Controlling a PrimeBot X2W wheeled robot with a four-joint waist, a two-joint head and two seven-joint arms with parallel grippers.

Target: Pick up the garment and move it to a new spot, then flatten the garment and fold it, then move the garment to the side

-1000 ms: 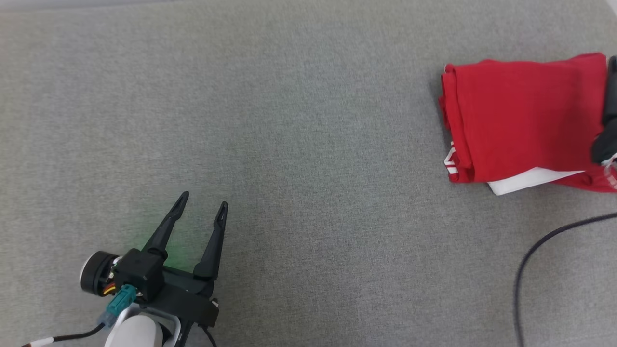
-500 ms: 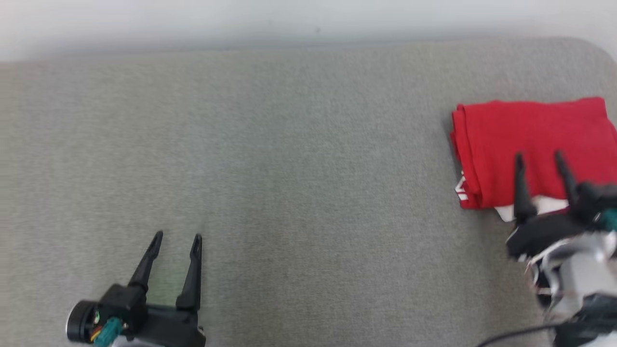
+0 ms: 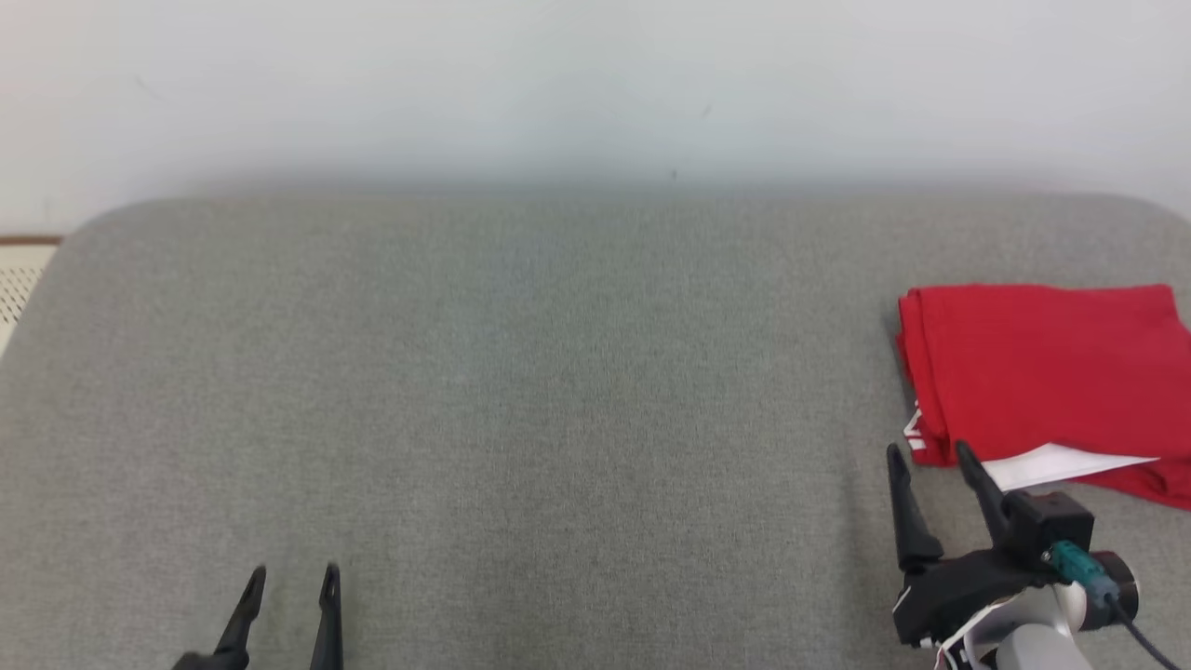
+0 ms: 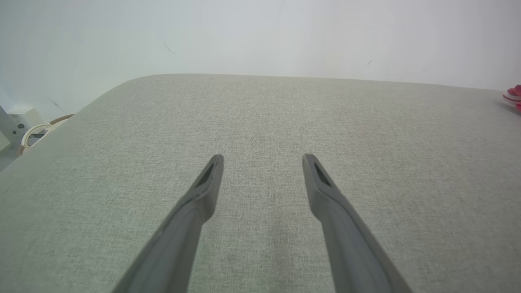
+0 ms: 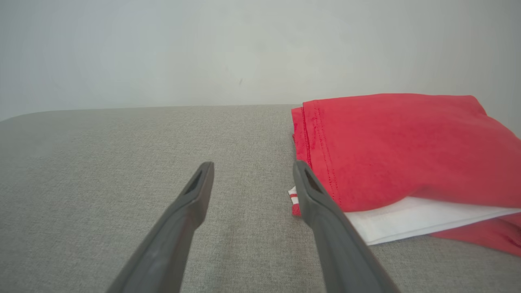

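The garment (image 3: 1042, 372) is a folded red piece with a white layer showing at its near edge, lying at the right side of the grey surface. In the right wrist view the garment (image 5: 390, 150) sits just right of my open right gripper (image 5: 251, 167), whose right finger stands close to the garment's near left corner without gripping it. In the head view the right gripper (image 3: 929, 454) is at the lower right, just in front of the garment. My left gripper (image 3: 293, 575) is open and empty at the lower left, far from the garment (image 4: 513, 95).
The grey padded surface (image 3: 521, 400) has rounded far corners and ends at a pale wall (image 3: 595, 84). In the left wrist view a white cable loop (image 4: 34, 132) lies beyond the surface's left edge.
The head view has tilted up, so the wall now shows and everything sits lower. The right gripper has drawn back off the garment to its near left corner. The garment lies still.
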